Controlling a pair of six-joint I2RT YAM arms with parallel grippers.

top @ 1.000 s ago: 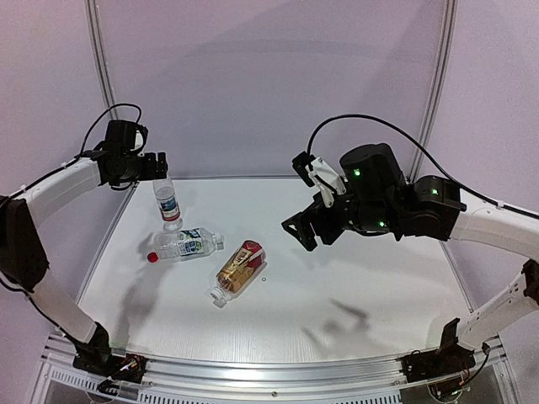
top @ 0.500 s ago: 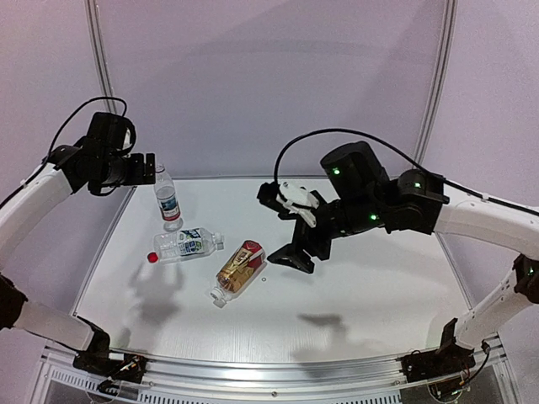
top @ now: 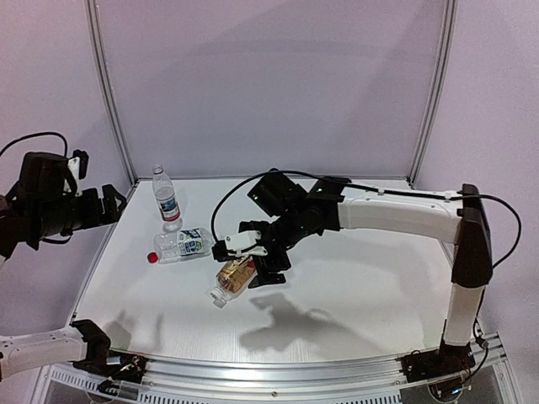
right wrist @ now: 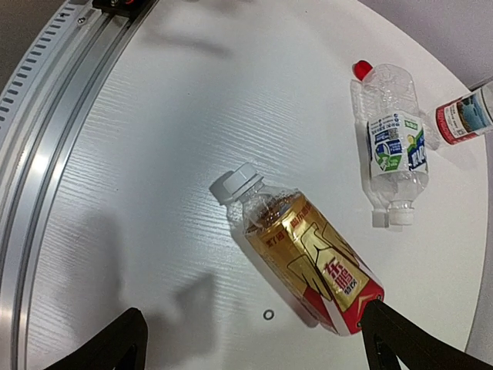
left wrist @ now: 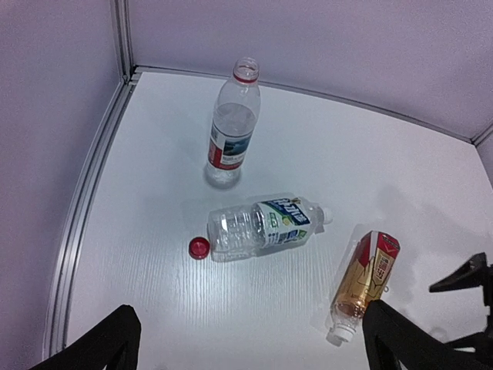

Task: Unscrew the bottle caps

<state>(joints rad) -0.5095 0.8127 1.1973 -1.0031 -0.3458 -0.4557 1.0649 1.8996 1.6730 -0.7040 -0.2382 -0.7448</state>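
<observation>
An amber-brown bottle (right wrist: pixel 312 262) with a red-gold label lies on the table, its white cap (right wrist: pixel 235 183) on. My right gripper (top: pixel 253 257) hovers open just above it, touching nothing. A clear bottle with a green-blue label (left wrist: pixel 262 226) lies beside it, its whitish cap (left wrist: pixel 326 215) on. A loose red cap (left wrist: pixel 199 247) lies at that bottle's base. A clear bottle with a blue-white-red label (left wrist: pixel 231 135) stands upright with an open neck. My left gripper (top: pixel 108 202) is open and empty, off the table's left edge.
A small ring (right wrist: pixel 268 314) lies on the table beside the amber bottle. A metal rail (right wrist: pixel 46 154) runs along the near edge, and a frame post (left wrist: pixel 121 38) stands at the back left corner. Walls close the back and sides.
My right arm has swung down and left, from mid-air over the table's middle to just above the amber bottle. My left arm has pulled back left, away from the upright bottle.
</observation>
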